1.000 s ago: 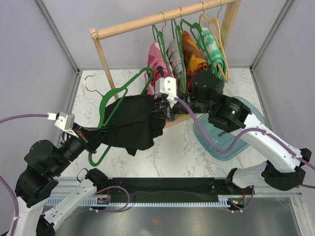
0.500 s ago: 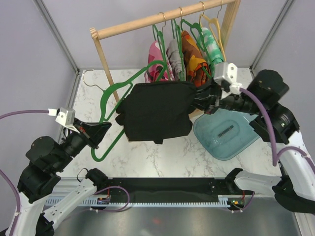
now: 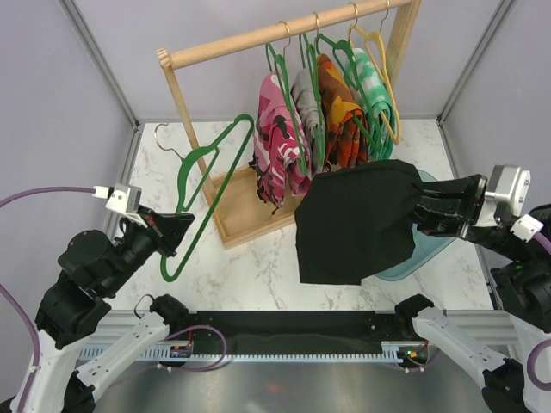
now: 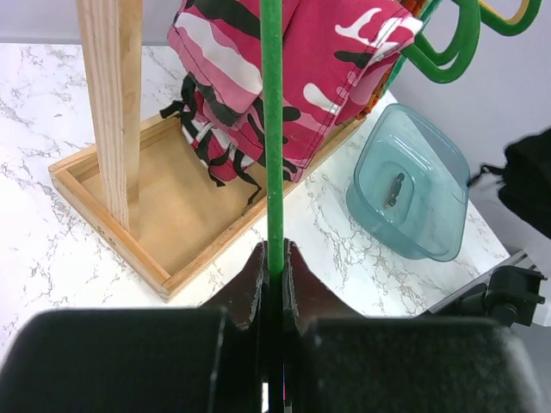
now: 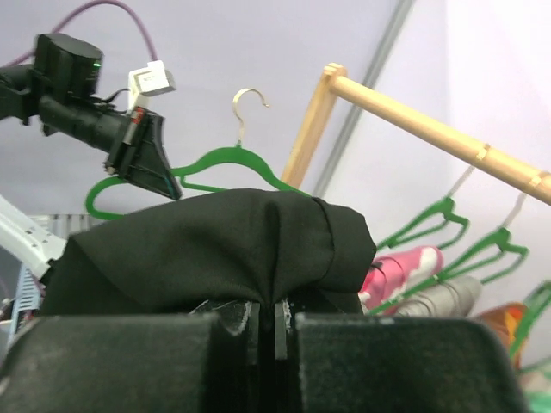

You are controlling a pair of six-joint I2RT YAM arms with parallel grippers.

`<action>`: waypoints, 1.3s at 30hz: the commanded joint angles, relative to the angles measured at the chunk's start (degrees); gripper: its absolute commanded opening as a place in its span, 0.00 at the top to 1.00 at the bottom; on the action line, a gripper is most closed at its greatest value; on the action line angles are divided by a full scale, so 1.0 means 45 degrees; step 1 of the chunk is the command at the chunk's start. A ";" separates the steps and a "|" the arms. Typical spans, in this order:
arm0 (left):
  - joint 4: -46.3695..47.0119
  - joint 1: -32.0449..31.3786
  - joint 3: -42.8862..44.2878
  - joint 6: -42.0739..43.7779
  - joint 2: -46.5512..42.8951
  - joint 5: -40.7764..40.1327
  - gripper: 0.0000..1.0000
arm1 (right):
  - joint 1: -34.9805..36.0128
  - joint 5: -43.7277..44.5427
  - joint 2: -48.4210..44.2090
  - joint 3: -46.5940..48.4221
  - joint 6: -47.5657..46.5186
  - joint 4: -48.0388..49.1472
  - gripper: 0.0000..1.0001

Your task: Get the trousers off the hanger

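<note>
- Black trousers (image 3: 357,219) hang clear of the hanger, clenched in the right claw (image 3: 420,215), above the teal basin (image 3: 435,248) by the bench's (image 3: 275,258) right edge.
- Left claw (image 4: 274,262) grasps the bare green hanger (image 4: 274,129) near the left edge.

Overhead, two wrist close-ups; common hanger (image 4: 274,129)

Wooden clothes rail (image 3: 258,34) on a tray-like wooden base (image 4: 172,202), translucent teal tub (image 4: 430,215) just right of it, white marbled worktop (image 3: 258,267) beneath both, grey walls (image 3: 172,21) behind
</note>
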 commanded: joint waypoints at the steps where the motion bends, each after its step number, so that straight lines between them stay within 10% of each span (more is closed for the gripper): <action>1: 0.0320 0.0010 0.0417 0.0299 0.0141 -0.0184 0.98 | -0.0800 0.0712 -0.0771 -0.0595 0.0535 0.1038 1.00; 18: 0.0652 0.0010 0.0632 0.0631 0.0591 0.0089 0.98 | -0.3750 1.2702 -0.4641 -0.5341 0.3211 -0.1267 1.00; 39: 0.1258 0.0010 0.1003 0.0807 0.1274 0.0363 0.98 | -0.3907 1.5364 -0.3239 -0.9600 0.4794 -0.1150 1.00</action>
